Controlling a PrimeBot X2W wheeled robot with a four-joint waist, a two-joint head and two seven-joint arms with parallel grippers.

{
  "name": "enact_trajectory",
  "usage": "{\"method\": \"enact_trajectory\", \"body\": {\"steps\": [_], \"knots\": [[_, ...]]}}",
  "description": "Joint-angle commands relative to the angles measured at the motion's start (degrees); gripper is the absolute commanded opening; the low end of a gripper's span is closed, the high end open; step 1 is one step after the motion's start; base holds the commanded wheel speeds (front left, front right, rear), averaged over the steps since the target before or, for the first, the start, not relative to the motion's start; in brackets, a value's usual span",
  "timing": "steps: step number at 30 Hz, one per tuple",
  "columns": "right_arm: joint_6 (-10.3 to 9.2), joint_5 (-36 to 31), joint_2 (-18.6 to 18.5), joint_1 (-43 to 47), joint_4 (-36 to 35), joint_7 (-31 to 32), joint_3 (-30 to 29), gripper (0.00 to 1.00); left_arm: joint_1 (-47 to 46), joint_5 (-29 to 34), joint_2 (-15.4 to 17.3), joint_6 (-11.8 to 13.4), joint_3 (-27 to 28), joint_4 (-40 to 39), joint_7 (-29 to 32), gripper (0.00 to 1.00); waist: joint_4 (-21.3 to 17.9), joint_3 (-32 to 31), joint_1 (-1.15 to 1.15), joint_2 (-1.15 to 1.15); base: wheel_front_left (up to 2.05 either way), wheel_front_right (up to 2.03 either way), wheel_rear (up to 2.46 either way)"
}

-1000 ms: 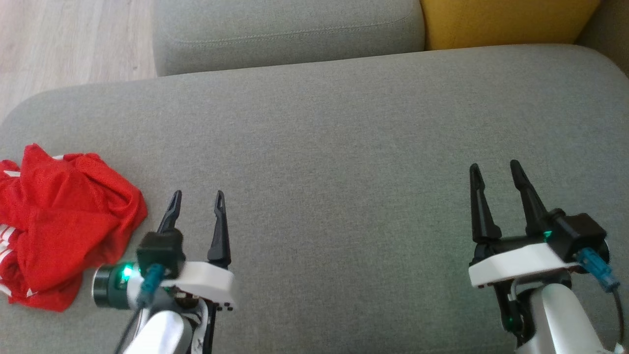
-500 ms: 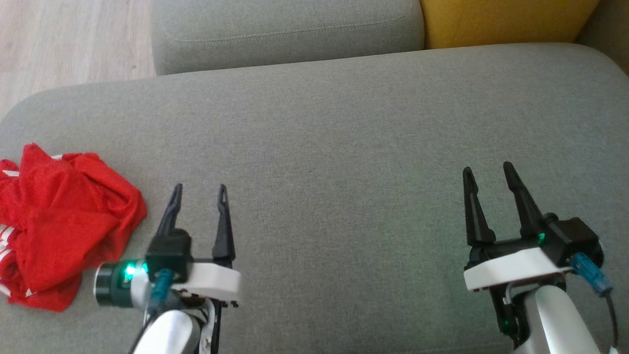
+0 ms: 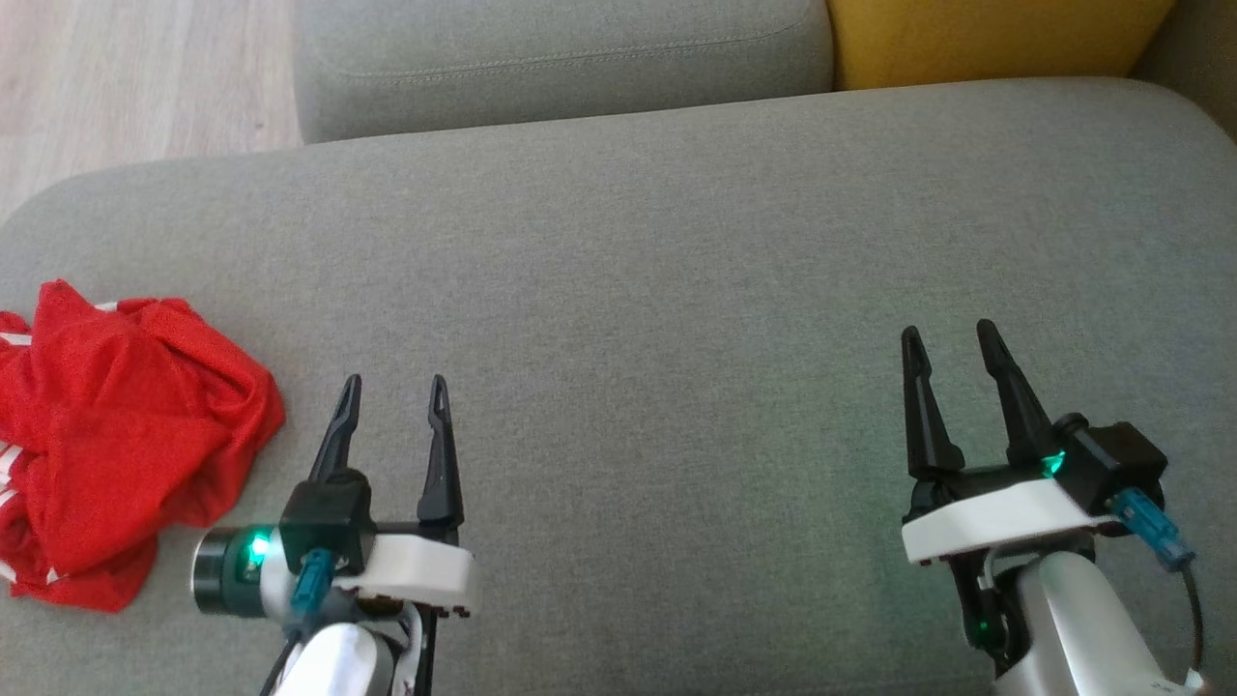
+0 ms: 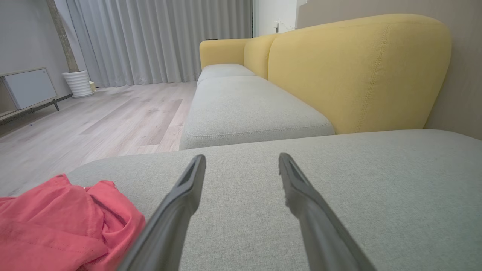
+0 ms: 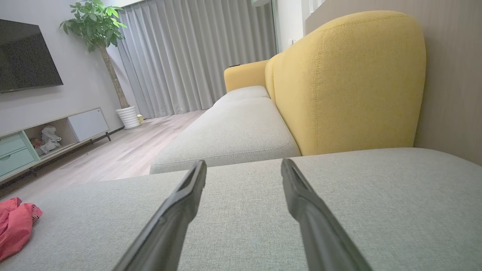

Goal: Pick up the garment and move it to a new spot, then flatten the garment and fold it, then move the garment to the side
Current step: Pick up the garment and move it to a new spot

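A crumpled red garment (image 3: 116,445) lies on the grey cushion (image 3: 657,290) just beside the left gripper (image 3: 394,396), both it and the right gripper (image 3: 949,343) spread and empty.

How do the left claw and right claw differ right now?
The left claw sits beside the crumpled red garment; the right claw is far across the grey seat cushion. The left claw's fingers point nearly straight up the head view; the right claw's lean left. Both are open and empty.
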Motion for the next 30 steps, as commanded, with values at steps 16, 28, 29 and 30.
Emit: {"method": "enact_trajectory", "body": {"steps": [16,28,29,30], "knots": [[0.44,-1.7,-0.4,-1.7,-1.3,-0.1,4.8,1.00,-0.8,5.5,-4.1,-4.9,7.8,-0.4,-0.7,1.00,10.7,-0.6,0.00,0.00,0.00,0.00,0.00],[0.44,-1.4,-0.4,-0.4,-0.7,0.2,8.0,1.00,2.5,6.4,-4.6,-5.7,12.1,-1.0,-0.7,1.00,23.9,-2.9,0.00,0.00,0.00,0.00,0.00],[0.44,-1.4,-0.4,-0.2,-0.7,0.2,8.3,1.00,2.7,6.5,-4.7,-5.7,12.5,-1.0,-0.7,1.00,24.8,-3.0,0.00,0.00,0.00,0.00,0.00],[0.44,-1.3,-0.4,0.0,-0.7,0.2,8.6,1.00,3.0,6.5,-4.7,-5.7,12.8,-1.1,-0.7,1.00,25.6,-3.2,0.00,0.00,0.00,0.00,0.00]]}}
